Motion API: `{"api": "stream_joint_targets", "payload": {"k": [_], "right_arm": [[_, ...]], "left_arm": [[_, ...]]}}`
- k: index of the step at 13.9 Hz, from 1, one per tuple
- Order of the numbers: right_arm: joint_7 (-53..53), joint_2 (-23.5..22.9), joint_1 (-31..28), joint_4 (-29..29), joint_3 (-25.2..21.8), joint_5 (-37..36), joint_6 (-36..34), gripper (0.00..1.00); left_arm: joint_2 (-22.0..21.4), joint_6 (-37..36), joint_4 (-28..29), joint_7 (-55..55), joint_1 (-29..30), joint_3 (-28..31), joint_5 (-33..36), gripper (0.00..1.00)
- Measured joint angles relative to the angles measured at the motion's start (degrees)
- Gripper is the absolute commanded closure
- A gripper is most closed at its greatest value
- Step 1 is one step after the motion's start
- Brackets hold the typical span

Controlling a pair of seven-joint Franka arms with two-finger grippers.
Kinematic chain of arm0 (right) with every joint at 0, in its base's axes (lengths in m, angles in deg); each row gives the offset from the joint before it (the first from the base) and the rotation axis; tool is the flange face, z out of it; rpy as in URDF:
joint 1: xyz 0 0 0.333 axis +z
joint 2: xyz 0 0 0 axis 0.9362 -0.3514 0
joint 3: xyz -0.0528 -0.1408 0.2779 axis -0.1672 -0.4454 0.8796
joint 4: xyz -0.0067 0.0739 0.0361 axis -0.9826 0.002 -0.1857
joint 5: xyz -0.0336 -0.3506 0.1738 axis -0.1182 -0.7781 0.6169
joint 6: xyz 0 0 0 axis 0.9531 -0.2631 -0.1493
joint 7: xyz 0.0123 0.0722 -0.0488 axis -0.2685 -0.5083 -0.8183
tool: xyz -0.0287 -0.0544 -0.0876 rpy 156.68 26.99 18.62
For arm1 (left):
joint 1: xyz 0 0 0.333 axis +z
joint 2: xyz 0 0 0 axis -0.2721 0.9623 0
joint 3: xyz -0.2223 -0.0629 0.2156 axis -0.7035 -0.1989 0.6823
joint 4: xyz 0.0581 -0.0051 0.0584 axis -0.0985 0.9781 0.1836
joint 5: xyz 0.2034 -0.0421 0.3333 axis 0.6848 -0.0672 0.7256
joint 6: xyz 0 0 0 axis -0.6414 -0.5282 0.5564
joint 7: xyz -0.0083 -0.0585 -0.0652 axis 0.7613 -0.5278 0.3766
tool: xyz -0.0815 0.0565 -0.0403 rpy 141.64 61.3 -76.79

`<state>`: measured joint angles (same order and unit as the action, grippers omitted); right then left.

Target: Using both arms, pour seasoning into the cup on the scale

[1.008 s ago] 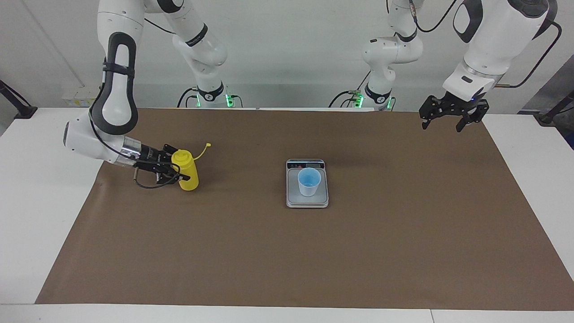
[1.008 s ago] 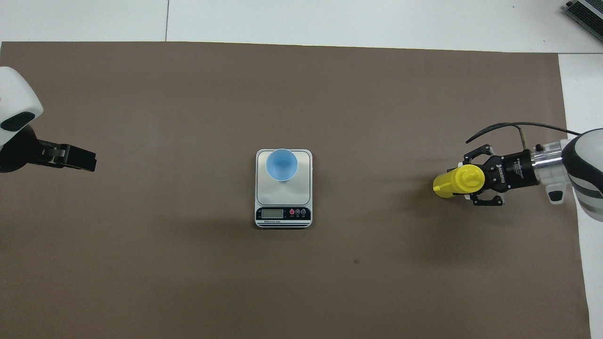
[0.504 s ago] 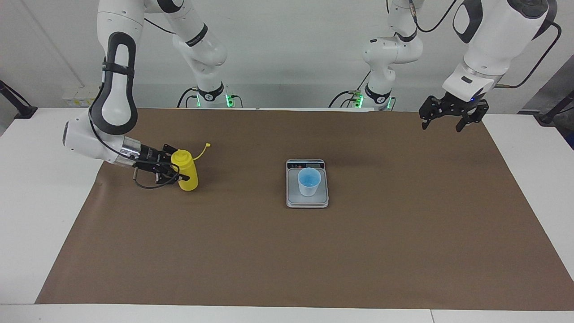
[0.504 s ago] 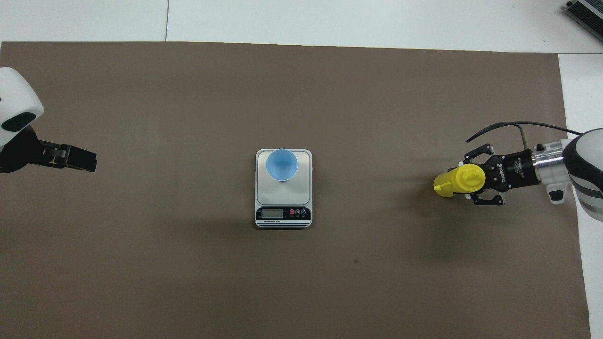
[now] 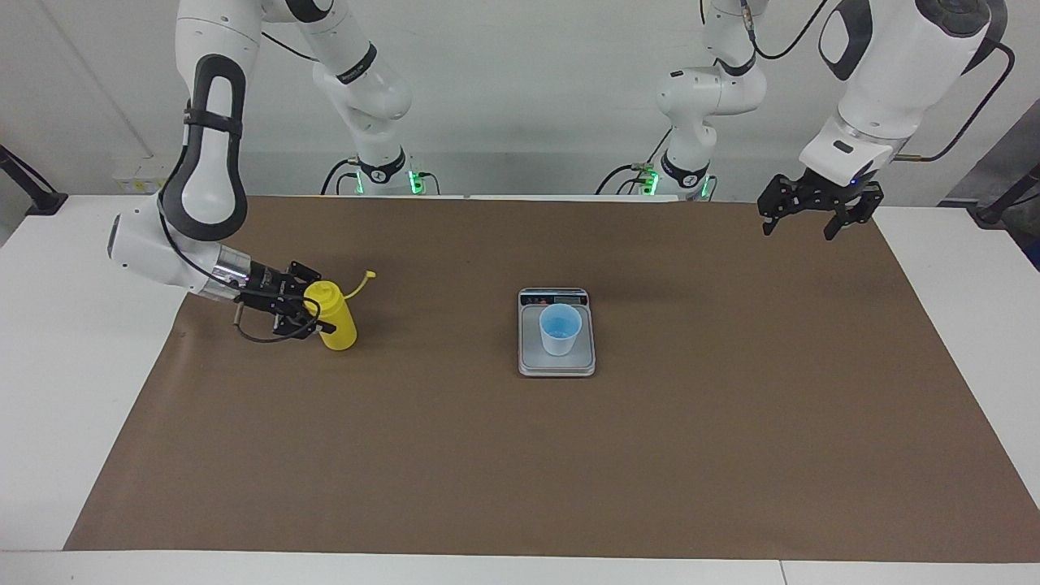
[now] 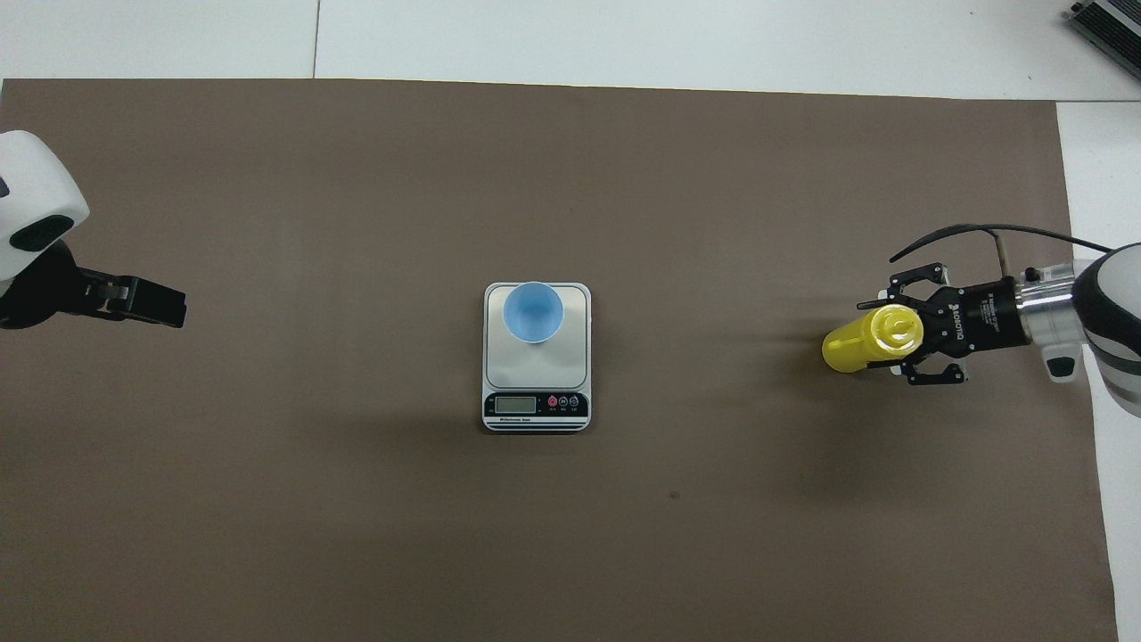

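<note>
Fingers apart on left gripper (image 5: 799,231), waiting at nine o'clock overhead. Right gripper (image 5: 319,309) is at the tilted yellow plastic squeeze bottle (image 5: 340,325), three o'clock from the silver-grey flat scale (image 5: 556,366) bearing the light blue plastic cup (image 5: 561,329); its grip we cannot tell. Release step, we judge; next needs a full letting-go and a move away.

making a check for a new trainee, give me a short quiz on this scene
1. True or false: the cup stands on the scale.
2. Which arm's gripper is at the yellow bottle? A the left, B the right, C neither.
3. Fill in: the left gripper hangs over the brown mat with its fingers ___.

Key
1. True. The cup is on the weighing plate.
2. B. The right gripper is at the bottle's upper part, and the bottle's base is on the mat.
3. open
</note>
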<state>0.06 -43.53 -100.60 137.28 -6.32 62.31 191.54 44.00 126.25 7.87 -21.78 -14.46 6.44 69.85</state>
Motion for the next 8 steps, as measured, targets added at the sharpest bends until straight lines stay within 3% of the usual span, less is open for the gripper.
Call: {"api": "stream_joint_targets", "payload": {"k": [3,8], "right_arm": [[-0.6,1.9,0.1,-1.3,0.0,-4.3,0.2,0.00],[-7.6,7.9,2.5,-1.9,0.1,-17.3,-0.1,0.00]], "left_arm": [[0.0,0.1,0.0,0.0,0.0,0.0,0.0,0.00],[-0.1,0.1,0.0,0.0,0.0,0.0,0.0,0.00]]}}
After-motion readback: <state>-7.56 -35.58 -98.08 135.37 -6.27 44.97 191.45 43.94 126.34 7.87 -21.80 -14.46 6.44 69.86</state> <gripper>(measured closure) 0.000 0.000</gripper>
